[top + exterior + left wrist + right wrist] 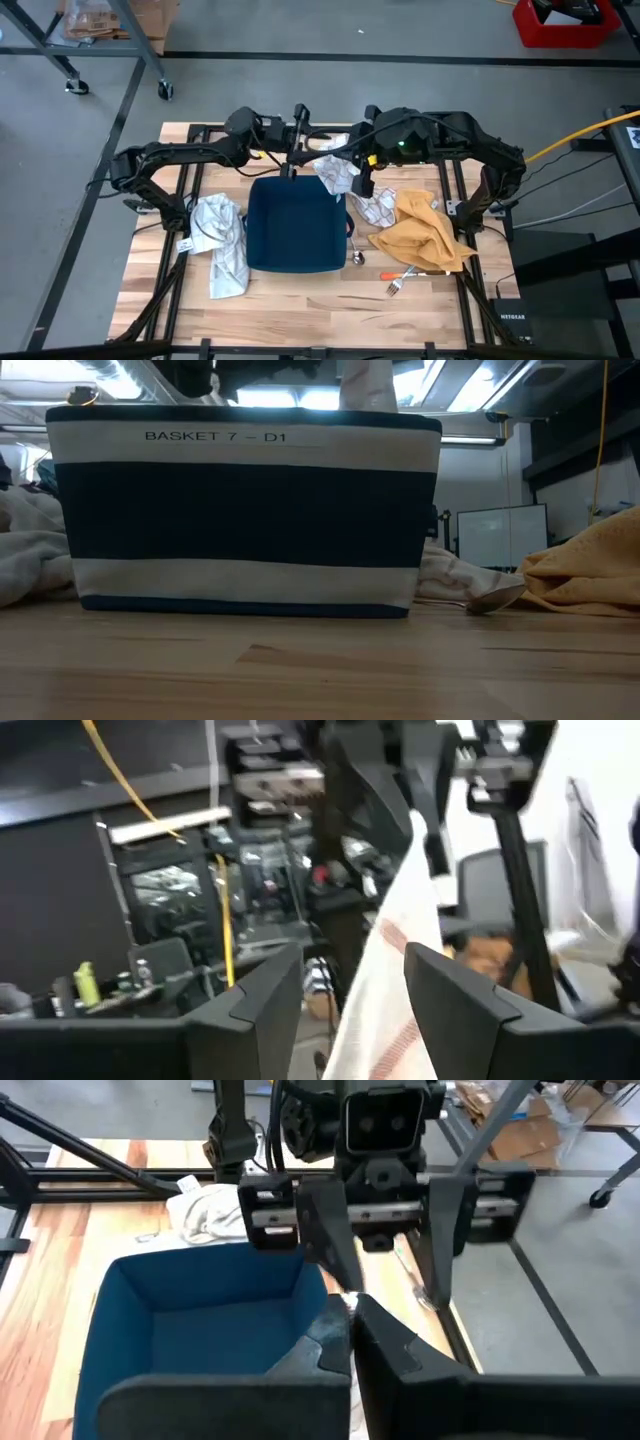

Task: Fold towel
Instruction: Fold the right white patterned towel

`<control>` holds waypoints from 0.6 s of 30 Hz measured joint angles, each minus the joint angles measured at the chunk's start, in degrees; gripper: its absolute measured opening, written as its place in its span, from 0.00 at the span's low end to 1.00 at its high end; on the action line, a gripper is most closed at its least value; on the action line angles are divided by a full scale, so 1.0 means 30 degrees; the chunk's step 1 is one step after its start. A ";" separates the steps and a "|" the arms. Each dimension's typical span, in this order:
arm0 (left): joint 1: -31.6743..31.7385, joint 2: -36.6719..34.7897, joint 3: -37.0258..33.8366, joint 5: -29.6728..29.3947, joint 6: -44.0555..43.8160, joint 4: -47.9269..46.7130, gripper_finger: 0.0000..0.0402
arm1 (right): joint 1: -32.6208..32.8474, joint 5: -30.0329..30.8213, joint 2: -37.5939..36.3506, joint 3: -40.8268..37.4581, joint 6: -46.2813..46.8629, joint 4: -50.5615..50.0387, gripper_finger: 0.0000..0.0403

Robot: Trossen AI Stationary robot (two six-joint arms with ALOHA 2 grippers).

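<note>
Spread jaws of the left gripper (296, 150) face the right gripper (352, 172), pinched shut on the towel (340, 175) above the basket's (295, 225) far right corner. From above, a slatted wooden table (300, 300) stands on grey floor, with a white cloth (222, 240) left and yellow cloth (425, 235) right. Low down, the basket (240, 510) fills the view, a spoon (490, 600) beside it. Past the left fingers (450, 1000), the towel (395, 980) hangs lengthwise, long axis near vertical. The right wrist view shows closed fingers (330, 1350).

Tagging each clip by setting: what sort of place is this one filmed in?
Probably a robotics lab or workshop, not a home: a wooden slatted worktable on a bare grey concrete floor, a labelled navy-and-white striped fabric basket, and a dark computer monitor behind.
</note>
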 joint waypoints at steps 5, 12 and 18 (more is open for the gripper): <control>-0.0437 0.0019 0.0250 0.0084 0.2524 -0.1845 0.42 | 0.0000 -0.0803 0.0221 0.0000 -0.0007 0.0026 0.01; -0.0839 0.0004 0.0265 0.0704 0.5089 -0.4580 0.42 | 0.0000 -0.1903 0.0222 0.0000 -0.0010 0.1227 0.01; -0.0784 0.0004 0.0265 0.0666 0.7167 -0.7085 0.42 | 0.0007 -0.3734 0.0222 0.0004 -0.0066 0.2789 0.01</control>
